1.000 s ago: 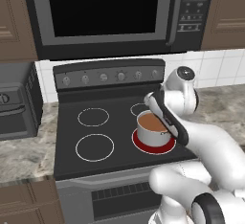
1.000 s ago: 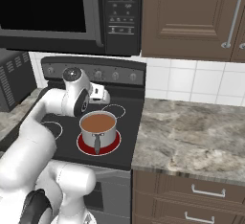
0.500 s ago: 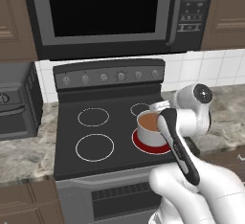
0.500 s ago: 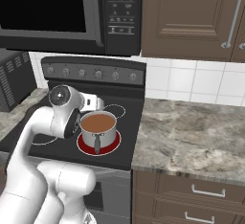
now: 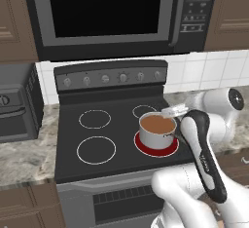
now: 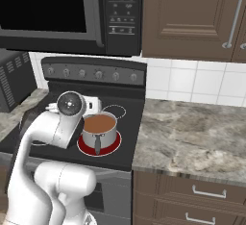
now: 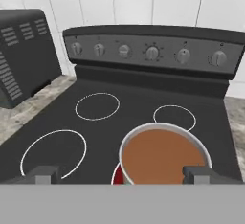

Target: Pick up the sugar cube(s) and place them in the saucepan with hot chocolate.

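Observation:
The saucepan with hot chocolate (image 5: 156, 130) (image 6: 99, 127) (image 7: 162, 153) stands on the front right burner, silver with brown liquid, its dark handle (image 6: 97, 144) pointing to the stove's front. My gripper (image 5: 174, 110) (image 6: 93, 105) (image 7: 122, 173) hovers above the pan's near side. It is open: the two fingertips (image 7: 44, 173) stand wide apart with nothing between them. The sugar cubes are out of view.
The burner under the pan glows red (image 5: 146, 148). Three other burners (image 5: 96, 149) lie on the black stovetop, with a knob panel (image 5: 112, 78) behind and a microwave (image 5: 107, 12) above. A dark appliance (image 5: 14, 107) sits left; a marble counter (image 6: 192, 132) extends right.
The arm has swung: its wrist joint moved right and lower in the left base view, and the hand has settled above the near side of the saucepan. The pan has not moved.

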